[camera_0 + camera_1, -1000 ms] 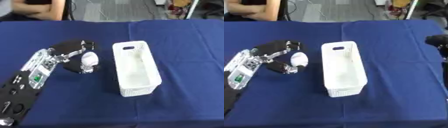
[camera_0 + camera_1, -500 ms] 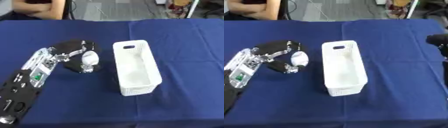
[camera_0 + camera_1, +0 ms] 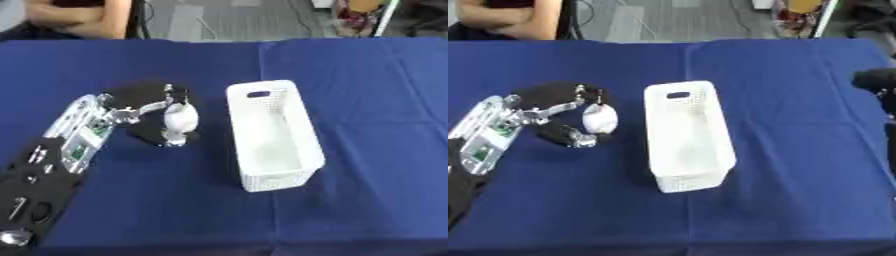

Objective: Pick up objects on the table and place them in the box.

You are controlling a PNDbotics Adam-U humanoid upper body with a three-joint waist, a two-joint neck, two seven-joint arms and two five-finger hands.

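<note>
Left hand [image 3: 144, 107] lay over the left half of the tabletop, fingers and thumb curled round a small white rounded object [image 3: 181, 119]; a finger arched over its top and the thumb tucked below. Could not tell whether the object sat on the cloth or was just clear of it. What the object was could not be made out beyond white and rounded in shape.

Just to the right of hand and object stood the white perforated box [image 3: 296, 134], long axis running from the near edge toward the far edge, roughly mid-table. Its interior looked empty, as far as the floor showed. Object and box were near, not touching.

Blue tablecloth [image 3: 367, 90] covered the whole top; no other loose item seen on it.

Right hand: only a part of it, with its dark fingers, showed at the right edge in the right eye view; the rest was out of view.

Judgement: task at its early stage — grasp made, nothing yet in the box. Left to do: lift, carry right over the rim, release.
</note>
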